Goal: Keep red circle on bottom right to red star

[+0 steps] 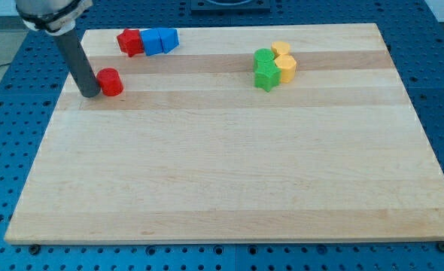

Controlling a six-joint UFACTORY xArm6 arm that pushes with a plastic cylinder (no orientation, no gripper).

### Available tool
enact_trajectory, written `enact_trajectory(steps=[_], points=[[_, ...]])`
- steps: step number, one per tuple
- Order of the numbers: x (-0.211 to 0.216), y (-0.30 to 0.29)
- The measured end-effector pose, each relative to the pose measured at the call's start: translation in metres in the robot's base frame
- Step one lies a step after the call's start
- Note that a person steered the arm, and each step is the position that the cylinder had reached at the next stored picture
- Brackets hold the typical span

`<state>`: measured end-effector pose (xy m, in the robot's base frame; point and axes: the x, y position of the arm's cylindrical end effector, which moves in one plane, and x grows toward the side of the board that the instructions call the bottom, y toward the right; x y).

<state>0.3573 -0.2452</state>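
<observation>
Up near the view's top left, the red circle sits on the pale wooden counter, touching my tip on its left. Above it, apart, the red star heads a row with two blue blocks. Green and yellow blocks cluster farther right. No jaws exist; just a rod. Blue perforated table surrounds the counter.

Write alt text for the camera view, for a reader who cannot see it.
My tip rests on a wooden board at the view's upper left, right beside the left side of the red circle. Above them sit the red star and two blue blocks; green blocks and yellow blocks cluster right of centre.
</observation>
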Motion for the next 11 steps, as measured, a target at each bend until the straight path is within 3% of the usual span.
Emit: enact_trajectory(steps=[2,3,5,8,11], points=[[-0.029,0.005],[-0.008,-0.021],[-0.003,0.029],[-0.042,0.051],[-0.015,0.095]])
